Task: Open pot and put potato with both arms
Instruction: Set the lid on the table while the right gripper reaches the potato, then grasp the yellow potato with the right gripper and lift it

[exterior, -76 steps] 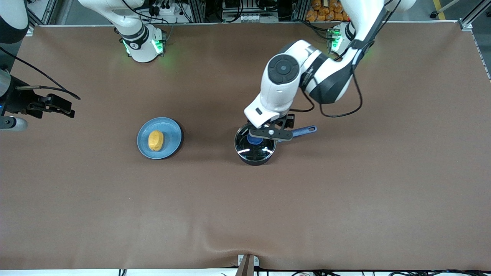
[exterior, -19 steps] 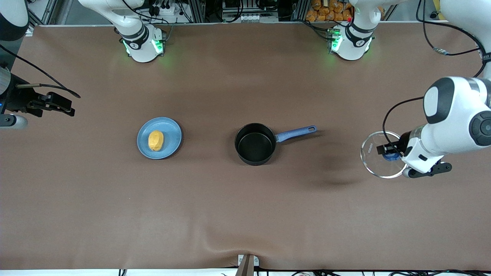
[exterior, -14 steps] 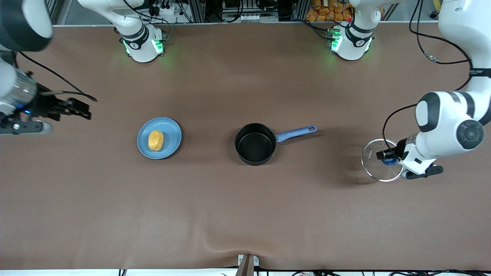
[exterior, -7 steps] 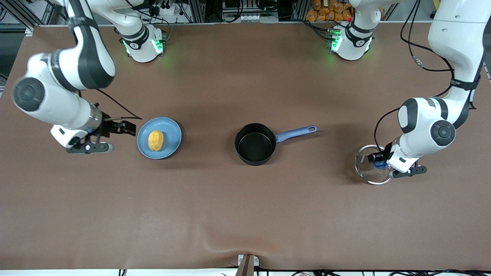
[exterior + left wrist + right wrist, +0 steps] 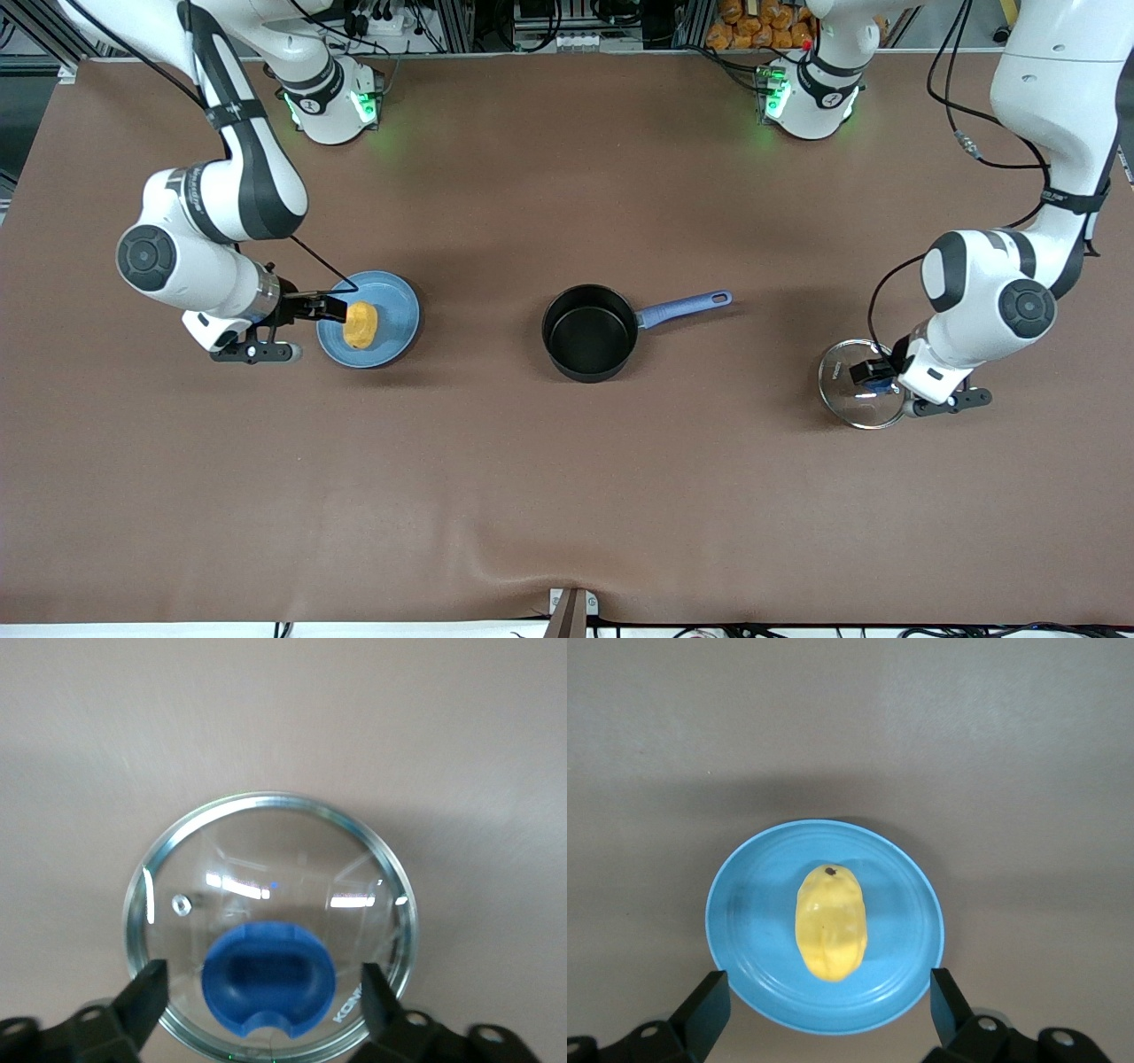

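Observation:
The black pot [image 5: 589,332] with a blue handle [image 5: 687,307] stands uncovered and empty mid-table. The potato [image 5: 360,324] lies on a light-blue plate [image 5: 390,306] toward the right arm's end; it also shows in the right wrist view [image 5: 831,921] on the plate [image 5: 744,904]. My right gripper [image 5: 330,307] is open well above the plate, and it touches nothing [image 5: 828,1005]. The glass lid [image 5: 842,390] with a blue knob [image 5: 266,979] lies on the cloth at the left arm's end. My left gripper [image 5: 866,374] is open, its fingers [image 5: 146,992] apart on either side of the knob.
The brown cloth [image 5: 567,496] covers the whole table, with a wrinkle at the edge nearest the camera. Both arm bases, lit green, stand along the table's farthest edge.
The lid has left the pot: my left arm carried it to the left arm's end and lowered it. My right arm swung in from the table's end to the plate.

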{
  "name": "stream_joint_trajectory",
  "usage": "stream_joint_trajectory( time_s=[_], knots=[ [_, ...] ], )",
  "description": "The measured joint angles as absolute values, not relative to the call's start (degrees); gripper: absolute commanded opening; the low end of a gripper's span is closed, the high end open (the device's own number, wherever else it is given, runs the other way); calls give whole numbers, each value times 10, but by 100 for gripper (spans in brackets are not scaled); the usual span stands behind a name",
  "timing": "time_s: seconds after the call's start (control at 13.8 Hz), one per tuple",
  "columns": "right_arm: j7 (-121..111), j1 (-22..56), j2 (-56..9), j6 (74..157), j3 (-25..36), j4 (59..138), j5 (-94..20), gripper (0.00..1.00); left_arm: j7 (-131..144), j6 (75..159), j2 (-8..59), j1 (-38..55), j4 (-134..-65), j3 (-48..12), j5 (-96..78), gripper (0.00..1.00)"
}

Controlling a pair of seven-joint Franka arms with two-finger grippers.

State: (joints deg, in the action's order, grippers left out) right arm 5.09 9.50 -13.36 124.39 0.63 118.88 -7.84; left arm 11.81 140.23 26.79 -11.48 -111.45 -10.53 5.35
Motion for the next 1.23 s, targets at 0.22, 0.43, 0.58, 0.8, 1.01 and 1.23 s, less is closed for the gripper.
stream_joint_trajectory(
  time_s=[0.22, 0.43, 0.58, 0.8, 1.01, 1.23],
  knots=[
    [66, 109, -152, 1293, 6, 1213, -79, 100, 118, 1330, 206, -115, -1080, -110, 54, 100],
    [76, 119, -168, 1330, 6, 1234, -79, 100, 118, 1164, 133, -115, -1002, -120, 54, 100],
    [76, 119, -175, 1351, 6, 1246, -79, 100, 118, 1033, 106, -115, -924, -140, 54, 100],
    [77, 119, -184, 1382, 7, 1264, -81, 100, 118, 927, 95, -114, -839, -163, 54, 100],
    [79, 122, -198, 1412, 6, 1275, -91, 100, 118, 901, 76, -114, -812, -169, 53, 100],
    [83, 130, -205, 1417, 6, 1276, -100, 46, 116, 871, 45, -105, -811, -169, 38, 100]
  ],
)
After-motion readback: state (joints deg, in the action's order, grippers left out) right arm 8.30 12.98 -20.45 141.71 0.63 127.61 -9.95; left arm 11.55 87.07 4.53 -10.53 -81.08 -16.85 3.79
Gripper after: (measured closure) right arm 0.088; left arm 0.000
